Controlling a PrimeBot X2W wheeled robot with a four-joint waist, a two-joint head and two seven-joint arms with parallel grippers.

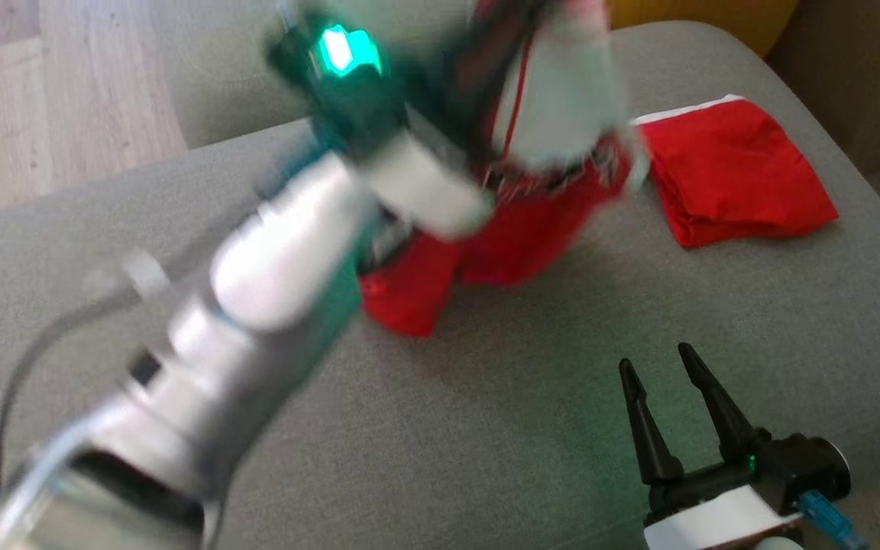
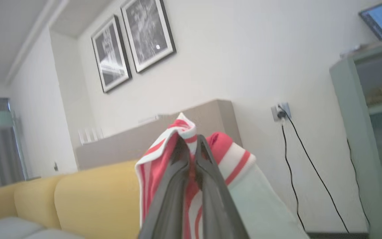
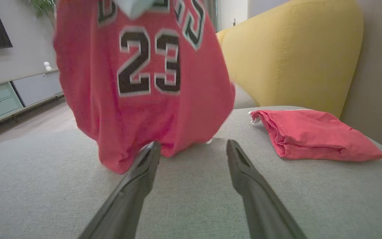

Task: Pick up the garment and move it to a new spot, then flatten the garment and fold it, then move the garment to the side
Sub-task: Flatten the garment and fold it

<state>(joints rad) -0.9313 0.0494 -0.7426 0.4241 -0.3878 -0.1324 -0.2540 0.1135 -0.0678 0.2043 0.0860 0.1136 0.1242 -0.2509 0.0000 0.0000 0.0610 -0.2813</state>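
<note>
Head view: two red garments, a lifted jersey and a folded garment near the sofa seat right edge. The right pincer gapes empty over bare cushion.
Left wrist view: the left pincer clamps the jersey's striped trim.
Right wrist view: its hem reaches the seat.

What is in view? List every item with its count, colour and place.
seat: one, grey, in the foreground
jersey: one, red with number 23, hanging over the seat
folded garment: one, red, lying on the seat's far right
back cushions: several, yellow, behind the seat
framed pictures: two, black frames, on the white wall
left end effector: one, dark, shut on the jersey's striped edge
right end effector: one, dark, open, low over the seat
</note>
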